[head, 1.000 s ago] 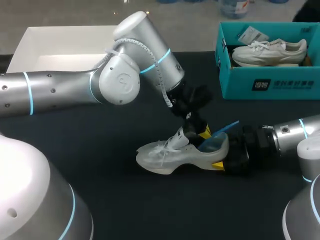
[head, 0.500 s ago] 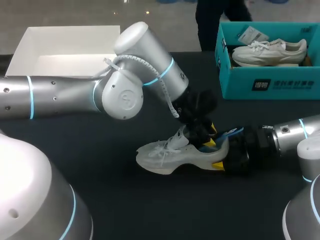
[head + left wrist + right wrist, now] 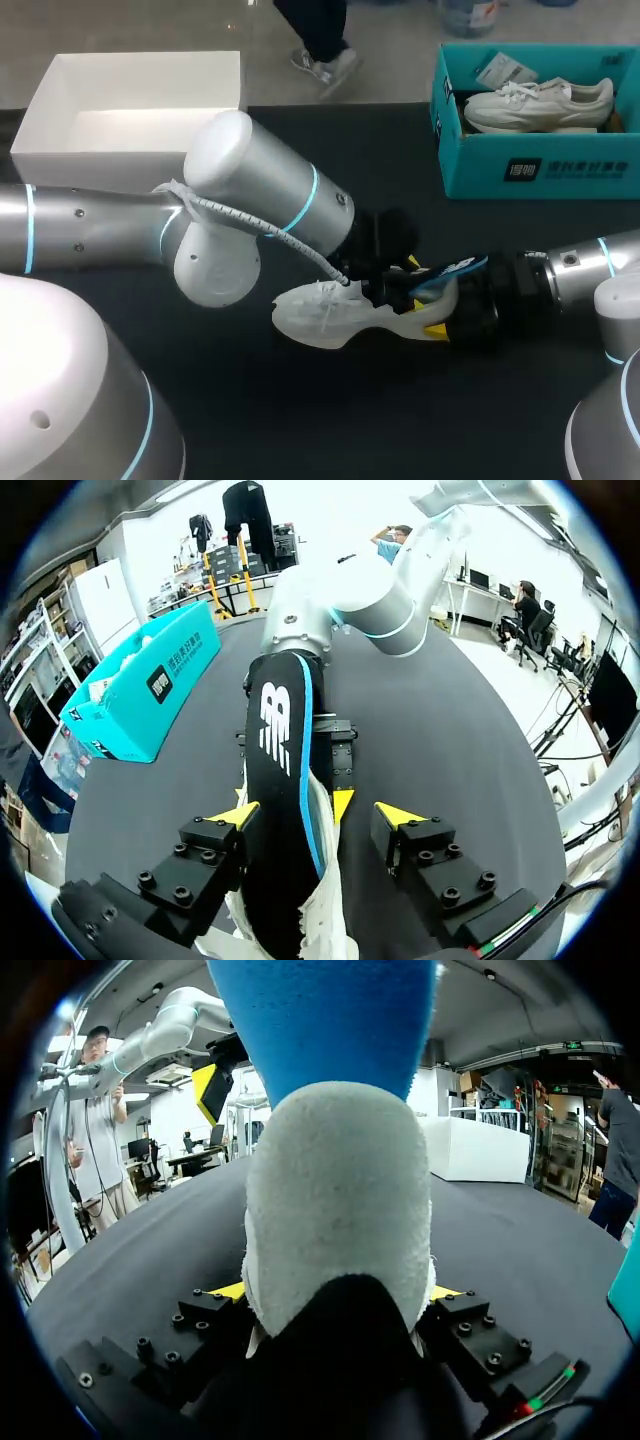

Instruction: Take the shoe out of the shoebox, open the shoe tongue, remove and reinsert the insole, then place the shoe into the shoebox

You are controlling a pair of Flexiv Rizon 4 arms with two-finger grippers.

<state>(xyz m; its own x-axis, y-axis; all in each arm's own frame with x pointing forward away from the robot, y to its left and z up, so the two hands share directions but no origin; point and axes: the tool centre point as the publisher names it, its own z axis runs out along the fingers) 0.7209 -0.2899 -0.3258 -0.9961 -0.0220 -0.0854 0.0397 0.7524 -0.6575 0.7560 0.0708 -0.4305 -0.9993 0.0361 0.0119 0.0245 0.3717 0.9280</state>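
Note:
A white shoe [image 3: 325, 315] lies on the black table, toe to the left. My right gripper [image 3: 440, 322] is shut on its heel [image 3: 340, 1220], one finger against each side. The insole [image 3: 450, 270], black on top and blue underneath, slants out of the shoe's opening over the heel. My left gripper [image 3: 400, 283] hangs above that opening and is open. In the left wrist view the insole [image 3: 275, 730] runs between the fingers, close to one yellow fingertip [image 3: 238, 815] and apart from the other. The shoe's white upper [image 3: 325, 920] shows under the gripper [image 3: 320, 815].
A teal shoebox [image 3: 530, 165] stands at the back right with another white shoe [image 3: 540, 100] inside. An open white box [image 3: 140, 90] sits at the back left. My left arm's elbow [image 3: 225, 225] bulks over the table's middle left.
My left gripper has opened and let go of the insole, which has sunk flatter toward the shoe. The left arm's elbow has dropped down and leftward. The right arm has kept still.

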